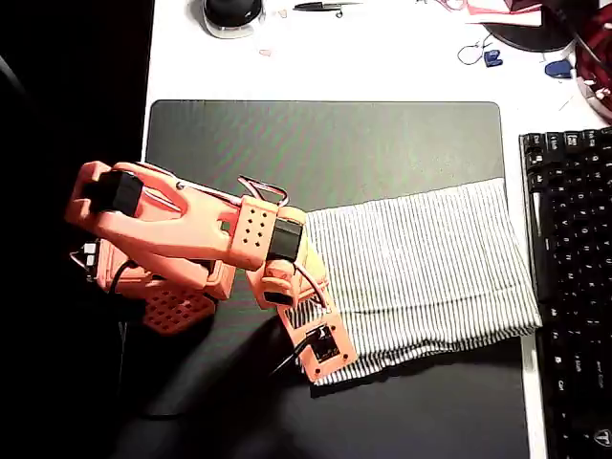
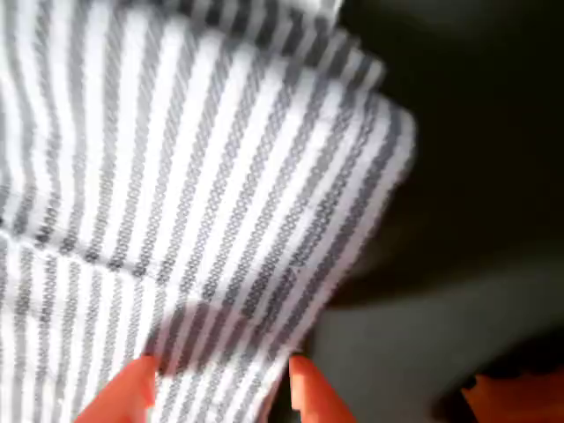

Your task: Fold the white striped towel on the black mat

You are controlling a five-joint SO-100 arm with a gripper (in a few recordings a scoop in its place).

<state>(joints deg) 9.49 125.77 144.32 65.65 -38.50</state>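
Two orange fingers (image 2: 132, 388) straddle, not visibly clenched, the white striped towel (image 1: 430, 263) near the black mat (image 1: 325, 143)'s front edge, apparently poised to pinch and fold.

A white counter (image 1: 402, 67) is carrying everything in the overhead view, glaring under bright light. Taking the black keyboard (image 1: 572, 287) at the right edge as landmark: a round dark object (image 1: 232, 13) is sitting well to its upper left, small scissors (image 1: 322, 7) are lying just beyond that, and blue and red clutter (image 1: 559, 38) is crowding above the keyboard. Darkness is filling the far left side.
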